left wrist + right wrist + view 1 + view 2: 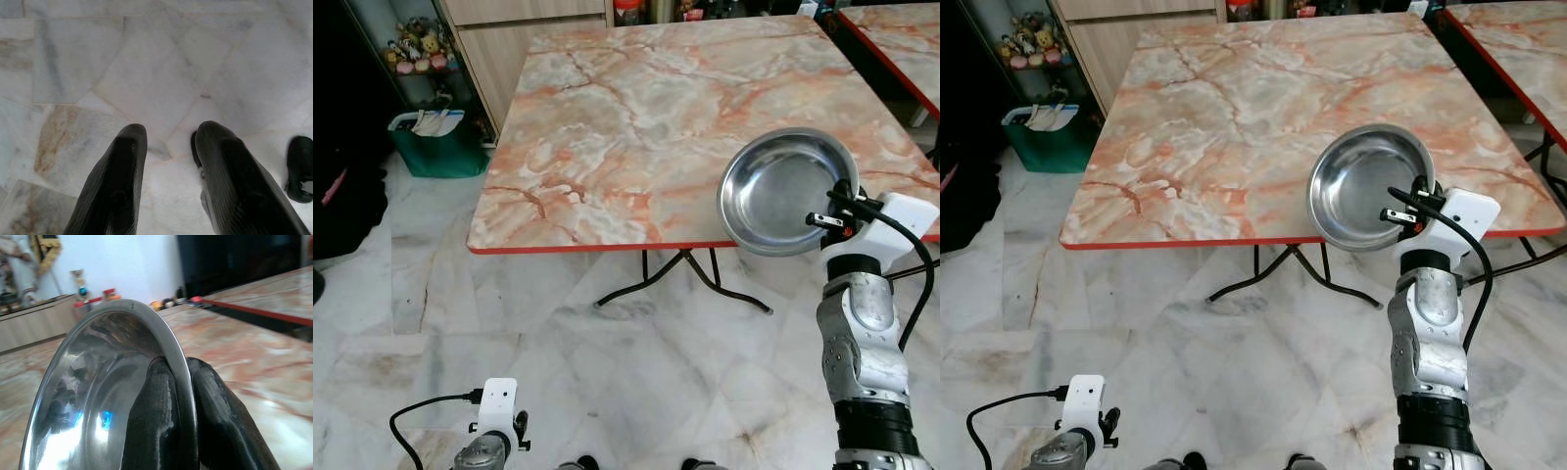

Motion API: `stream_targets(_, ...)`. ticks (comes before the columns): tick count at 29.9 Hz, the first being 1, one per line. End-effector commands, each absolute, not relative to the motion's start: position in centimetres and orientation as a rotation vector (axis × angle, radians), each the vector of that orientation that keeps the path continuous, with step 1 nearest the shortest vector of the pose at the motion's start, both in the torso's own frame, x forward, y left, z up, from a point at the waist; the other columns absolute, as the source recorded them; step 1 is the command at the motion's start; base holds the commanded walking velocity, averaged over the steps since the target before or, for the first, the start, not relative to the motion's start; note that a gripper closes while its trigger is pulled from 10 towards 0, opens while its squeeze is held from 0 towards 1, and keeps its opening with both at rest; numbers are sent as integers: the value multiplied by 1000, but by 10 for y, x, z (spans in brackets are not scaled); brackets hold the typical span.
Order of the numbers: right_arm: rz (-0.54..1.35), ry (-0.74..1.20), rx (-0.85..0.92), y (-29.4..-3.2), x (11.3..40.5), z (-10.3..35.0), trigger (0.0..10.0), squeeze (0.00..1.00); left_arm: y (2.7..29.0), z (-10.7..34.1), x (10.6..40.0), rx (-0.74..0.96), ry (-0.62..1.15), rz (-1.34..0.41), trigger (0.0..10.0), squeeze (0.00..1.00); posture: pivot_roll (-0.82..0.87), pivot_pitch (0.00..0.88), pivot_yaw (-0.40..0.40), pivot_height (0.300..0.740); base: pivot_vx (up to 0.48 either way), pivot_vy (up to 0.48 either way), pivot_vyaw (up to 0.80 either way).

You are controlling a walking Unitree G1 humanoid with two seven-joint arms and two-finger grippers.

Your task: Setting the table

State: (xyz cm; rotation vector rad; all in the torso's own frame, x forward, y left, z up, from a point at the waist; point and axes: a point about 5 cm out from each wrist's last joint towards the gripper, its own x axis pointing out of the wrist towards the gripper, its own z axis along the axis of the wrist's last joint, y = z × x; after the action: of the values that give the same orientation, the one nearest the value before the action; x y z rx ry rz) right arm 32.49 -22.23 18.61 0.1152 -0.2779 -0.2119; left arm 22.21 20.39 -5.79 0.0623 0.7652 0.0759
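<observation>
Delivery is the step in hand: the right gripper [842,204] carries a steel bowl [788,191] over the near right edge of the marble desk [636,127], not yet set down. Its jaws are closed on the bowl's rim, 1 finger inside the wall and 1 outside, as the right wrist view shows. The bowl is tilted steeply, its open face turned toward the robot and up, its rim rising above the jaws. Being round, it has no long axis; its rim plane stands closer to upright than flat. Next, I judge, the wrist must roll the bowl level and lower it onto the desk. The left gripper [168,181] hangs idle over the floor [146,73], jaws apparently slightly apart and empty.
</observation>
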Motion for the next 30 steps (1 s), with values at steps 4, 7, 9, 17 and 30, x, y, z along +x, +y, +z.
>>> stream_targets(4,-136,-305,100,-208,326,192,10000,0,205,-59,221,58,774,86,10000,0,-98,191,73,740,360,0,0)
stream_targets(7,-103,-328,89,-201,325,195,10000,0,202,-59,222,58,769,82,10000,0,-98,191,73,740,363,0,317)
stream_targets(9,-104,-328,89,-200,325,195,10000,0,202,-59,222,58,769,82,10000,0,-98,191,73,740,364,0,475)
stream_targets(17,-54,-311,128,-189,325,195,10000,0,197,-58,223,57,760,77,10000,0,-94,194,72,740,363,0,0)
stream_targets(30,33,-275,149,-166,309,202,10000,0,194,-57,224,56,737,79,10000,0,-104,205,74,740,28,0,0)
